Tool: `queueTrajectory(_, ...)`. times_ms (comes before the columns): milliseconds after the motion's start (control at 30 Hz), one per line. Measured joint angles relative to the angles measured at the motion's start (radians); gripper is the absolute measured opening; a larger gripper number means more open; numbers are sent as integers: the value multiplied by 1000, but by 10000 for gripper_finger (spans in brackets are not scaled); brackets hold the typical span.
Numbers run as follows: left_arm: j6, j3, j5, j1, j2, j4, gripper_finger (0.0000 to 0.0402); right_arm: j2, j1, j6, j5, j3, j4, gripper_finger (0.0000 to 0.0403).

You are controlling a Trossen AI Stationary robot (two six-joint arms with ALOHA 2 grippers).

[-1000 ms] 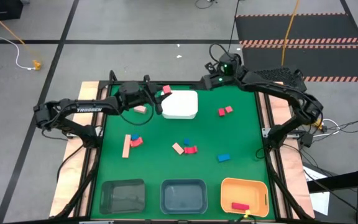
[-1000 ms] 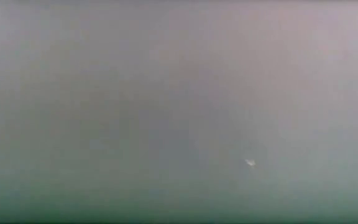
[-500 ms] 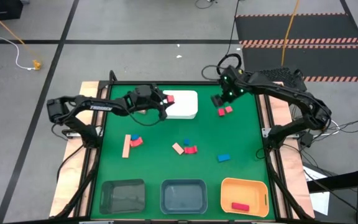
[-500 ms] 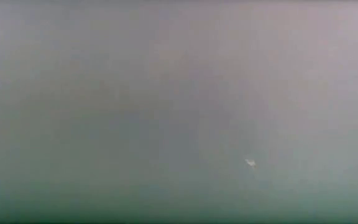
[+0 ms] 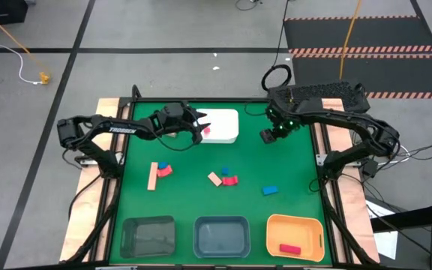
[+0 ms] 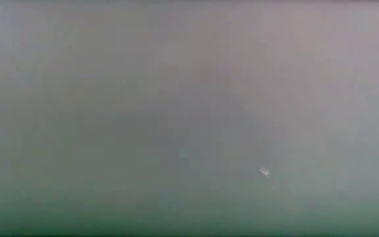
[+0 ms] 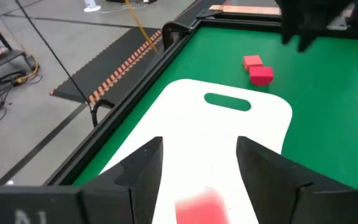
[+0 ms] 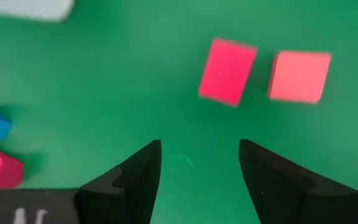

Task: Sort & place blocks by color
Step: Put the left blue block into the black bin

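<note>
My left gripper is open over the left end of the white tray. A red block shows blurred between its open fingers, on or just above the tray; it also shows in the high view. My right gripper is open above two red blocks that lie on the green mat to the right of the tray. More red, blue and tan blocks lie mid-table. The low view shows only a grey blur.
A tan bar with a red and a blue block lies at the left. A lone blue block lies at the right. Along the near edge stand a clear grey bin, a blue-grey bin and an orange bin holding a red block.
My left gripper has gone down, over the white tray; the red block that was at its fingertips now shows on the tray. My right gripper has gone from the far edge toward the near edge, over the two red blocks.
</note>
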Motion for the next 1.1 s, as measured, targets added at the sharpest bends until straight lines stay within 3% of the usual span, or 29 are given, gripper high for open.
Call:
queueTrajectory(267,-48,0,0,-2,0,21,155,-11,81,-4,-7,-65,41,205)
queueTrajectory(367,-95,0,0,-7,0,93,138,-23,143,-24,-74,-64,113,205)
queueTrajectory(667,-202,0,20,-55,-46,180,129,-31,301,-171,-132,-64,253,205)
queueTrajectory(900,-208,0,37,-131,-129,168,129,-42,357,-178,-157,-64,96,205)
queueTrajectory(1100,-192,0,38,-161,-166,156,129,-94,469,-480,-185,-64,-44,205)
